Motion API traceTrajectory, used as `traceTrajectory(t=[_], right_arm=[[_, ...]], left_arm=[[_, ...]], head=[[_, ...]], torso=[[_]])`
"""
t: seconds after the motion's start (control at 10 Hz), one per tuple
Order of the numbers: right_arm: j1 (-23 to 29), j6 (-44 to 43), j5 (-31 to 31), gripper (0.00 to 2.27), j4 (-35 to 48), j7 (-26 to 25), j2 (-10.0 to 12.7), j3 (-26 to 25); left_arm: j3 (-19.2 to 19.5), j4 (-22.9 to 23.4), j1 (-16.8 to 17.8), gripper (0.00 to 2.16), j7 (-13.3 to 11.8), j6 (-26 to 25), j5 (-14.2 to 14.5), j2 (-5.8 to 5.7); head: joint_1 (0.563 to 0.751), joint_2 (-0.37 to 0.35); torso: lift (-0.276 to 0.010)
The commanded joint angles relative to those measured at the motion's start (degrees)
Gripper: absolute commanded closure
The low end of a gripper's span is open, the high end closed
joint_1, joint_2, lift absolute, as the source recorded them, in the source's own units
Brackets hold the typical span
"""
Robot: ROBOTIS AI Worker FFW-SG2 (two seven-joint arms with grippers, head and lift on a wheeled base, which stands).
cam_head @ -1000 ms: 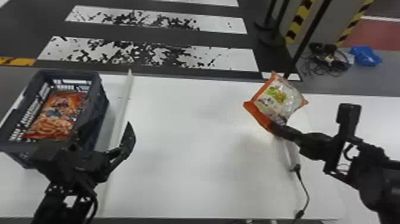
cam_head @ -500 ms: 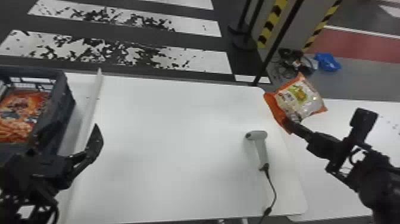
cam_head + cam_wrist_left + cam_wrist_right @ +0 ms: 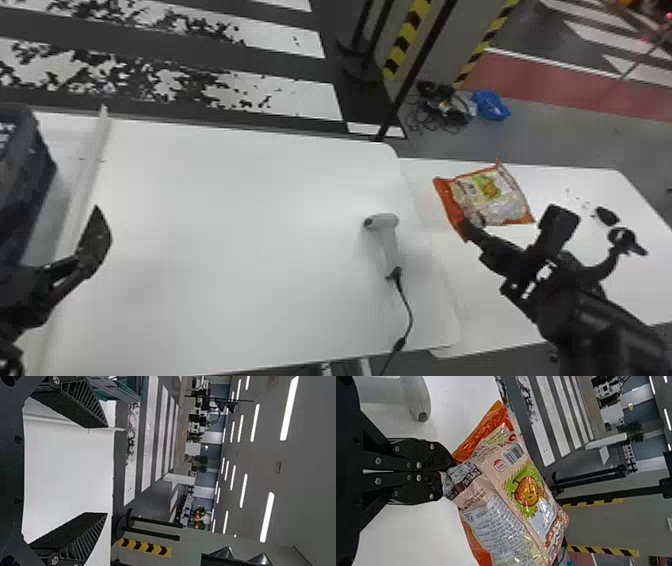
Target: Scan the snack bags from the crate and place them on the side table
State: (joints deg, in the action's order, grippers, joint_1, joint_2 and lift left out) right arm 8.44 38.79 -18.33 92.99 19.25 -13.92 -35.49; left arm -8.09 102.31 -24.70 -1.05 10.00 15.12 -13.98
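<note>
Blue-grey at left: saw crate [image 3: 25, 200]. Pinched snack bag [image 3: 492, 195] by edge in closed right pincer [image 3: 470, 229], over side table [image 3: 475, 315] at right; had left pincer [image 3: 93, 245] wide open, empty.

Lg. indoor lab-type hall w/ ceiling lights [image 3: 289, 408], crosswalk stripes [image 3: 285, 39] & yellow-blk hazard tape [image 3: 406, 40]

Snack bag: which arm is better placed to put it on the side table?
Right, likely: the right gripper holds the bag, which appears over the side table. The left gripper is empty, near the crate.
</note>
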Motion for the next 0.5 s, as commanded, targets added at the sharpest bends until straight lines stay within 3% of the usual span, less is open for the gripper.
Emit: traceTrajectory(t=[0.0, 0.3, 0.4], right_arm=[[-0.5, -3.7, 0.3, 2.25, -4.6, -2.8, -0.3, 0.2], [-1.8, -3.8, 0.9, 2.21, -11.7, -10.4, -1.7, 1.6], [-1.9, -4.0, 0.9, 2.00, -13.6, -11.4, -1.7, 1.6]], left_arm=[[0.0, 0.1, 0.0, 0.08, 0.0, -0.1, 0.0, -0.08], [0.0, 0.3, -0.3, 0.08, 0.0, 0.1, 0.0, -0.17], [-0.1, 0.3, -0.4, 0.08, -0.1, 0.2, 0.0, -0.17]], head=[[0.695, -0.350], [0.695, -0.350], [0.695, -0.350]], torso=[[-0.050], [-0.050], [-0.050]])
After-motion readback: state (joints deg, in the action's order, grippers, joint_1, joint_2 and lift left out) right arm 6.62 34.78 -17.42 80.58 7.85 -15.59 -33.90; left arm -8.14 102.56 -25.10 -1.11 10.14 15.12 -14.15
